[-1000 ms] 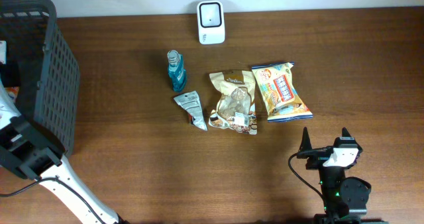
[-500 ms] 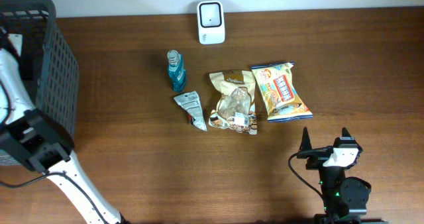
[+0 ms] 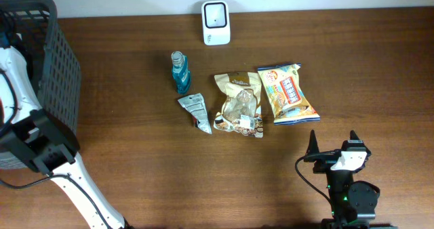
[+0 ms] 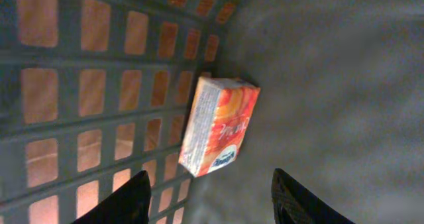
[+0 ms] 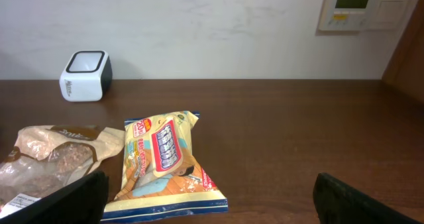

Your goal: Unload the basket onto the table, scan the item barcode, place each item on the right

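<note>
Print on the snack bag (image 5: 162, 164) and orange box (image 4: 218, 124) is unreadable.

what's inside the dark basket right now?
One orange box lying against the basket wall, left end effector above it. The rest of the interior is hidden overhead by wall and arm.

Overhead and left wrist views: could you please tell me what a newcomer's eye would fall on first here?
Probably the orange box, lying against the lattice wall inside the dark basket at the table's left edge, with the open left gripper poised near it. Next come the yellow snack bag and tan snack bag mid-table, in front of the white scanner at the far edge.
</note>
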Robot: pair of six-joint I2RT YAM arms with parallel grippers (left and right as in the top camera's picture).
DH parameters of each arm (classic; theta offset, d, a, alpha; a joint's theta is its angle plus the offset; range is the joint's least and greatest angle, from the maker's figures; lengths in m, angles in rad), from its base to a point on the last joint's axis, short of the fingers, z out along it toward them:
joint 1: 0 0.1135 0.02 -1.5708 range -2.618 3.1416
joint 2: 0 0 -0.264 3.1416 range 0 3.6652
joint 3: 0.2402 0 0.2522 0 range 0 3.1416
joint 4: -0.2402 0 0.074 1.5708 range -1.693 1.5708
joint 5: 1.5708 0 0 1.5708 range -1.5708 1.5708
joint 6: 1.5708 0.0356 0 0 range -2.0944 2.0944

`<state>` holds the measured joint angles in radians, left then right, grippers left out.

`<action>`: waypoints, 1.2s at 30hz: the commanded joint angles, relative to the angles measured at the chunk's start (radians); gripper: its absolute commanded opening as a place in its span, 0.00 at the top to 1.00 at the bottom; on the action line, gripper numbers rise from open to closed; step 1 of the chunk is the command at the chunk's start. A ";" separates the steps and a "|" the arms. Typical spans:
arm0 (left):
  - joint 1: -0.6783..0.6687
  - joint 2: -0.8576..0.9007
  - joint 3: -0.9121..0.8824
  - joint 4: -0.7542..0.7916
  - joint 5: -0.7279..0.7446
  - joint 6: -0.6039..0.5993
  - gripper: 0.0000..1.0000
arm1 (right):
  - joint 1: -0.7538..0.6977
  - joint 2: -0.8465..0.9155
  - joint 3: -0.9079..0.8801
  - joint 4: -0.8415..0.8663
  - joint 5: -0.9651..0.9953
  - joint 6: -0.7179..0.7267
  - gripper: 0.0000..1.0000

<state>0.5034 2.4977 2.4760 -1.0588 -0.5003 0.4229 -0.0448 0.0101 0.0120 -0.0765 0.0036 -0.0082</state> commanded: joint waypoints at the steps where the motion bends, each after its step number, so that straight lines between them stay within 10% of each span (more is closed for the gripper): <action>1: 0.003 0.066 -0.032 0.007 -0.038 0.020 0.43 | 0.005 -0.006 -0.006 -0.006 0.008 -0.002 0.02; 25: -0.001 0.128 -0.036 0.060 -0.166 0.024 0.46 | 0.005 -0.006 -0.006 -0.006 0.008 -0.002 0.02; 36: 0.000 0.040 -0.038 0.076 0.129 0.089 0.44 | 0.005 -0.006 -0.006 -0.006 0.008 -0.002 0.02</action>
<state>0.5106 2.5835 2.4439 -0.9855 -0.4881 0.4786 -0.0448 0.0101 0.0120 -0.0765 0.0032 -0.0078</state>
